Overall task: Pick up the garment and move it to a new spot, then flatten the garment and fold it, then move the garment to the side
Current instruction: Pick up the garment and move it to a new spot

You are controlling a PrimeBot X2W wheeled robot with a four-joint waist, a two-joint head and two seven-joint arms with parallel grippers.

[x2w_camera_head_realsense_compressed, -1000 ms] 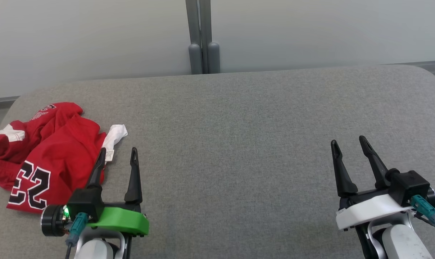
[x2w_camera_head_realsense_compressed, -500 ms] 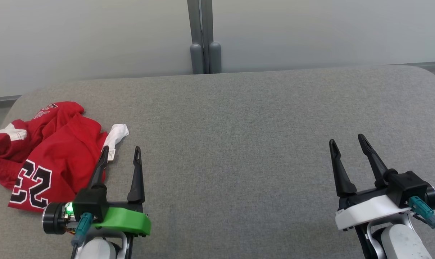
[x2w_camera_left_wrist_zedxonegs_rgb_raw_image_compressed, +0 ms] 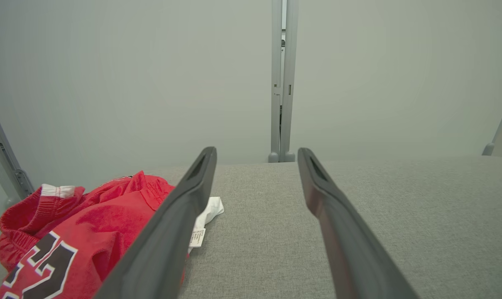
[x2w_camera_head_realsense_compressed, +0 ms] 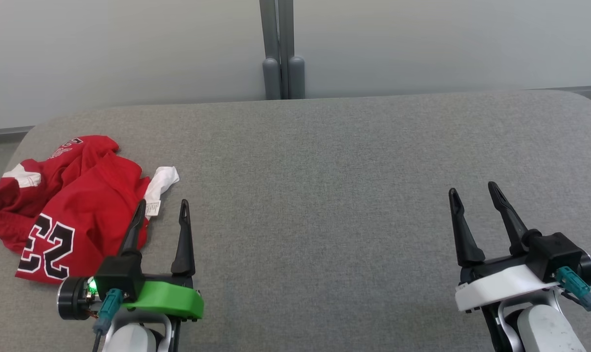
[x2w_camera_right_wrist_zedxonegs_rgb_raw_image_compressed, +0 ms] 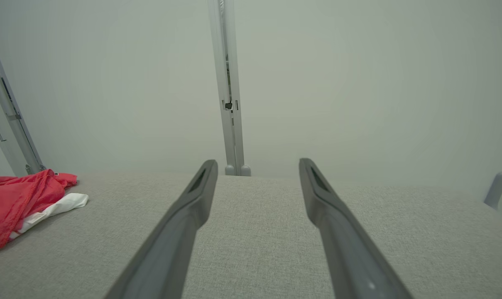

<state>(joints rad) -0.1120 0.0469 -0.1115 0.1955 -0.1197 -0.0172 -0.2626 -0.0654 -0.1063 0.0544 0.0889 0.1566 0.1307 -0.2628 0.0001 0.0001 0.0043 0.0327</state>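
The whole robot has been turned slightly. Left tool (x2w_camera_head_realsense_compressed: 162,202) and right tool (x2w_camera_head_realsense_compressed: 472,187) are held apart, and the garment (x2w_camera_head_realsense_compressed: 80,195) is heaped at ten o'clock from the left tool.

Soft red cloth garment (x2w_camera_head_realsense_compressed: 75,205) (crumpled); matt grey woven tabletop (x2w_camera_head_realsense_compressed: 324,171); smooth dark plastic pincer fingers (x2w_camera_head_realsense_compressed: 183,239)
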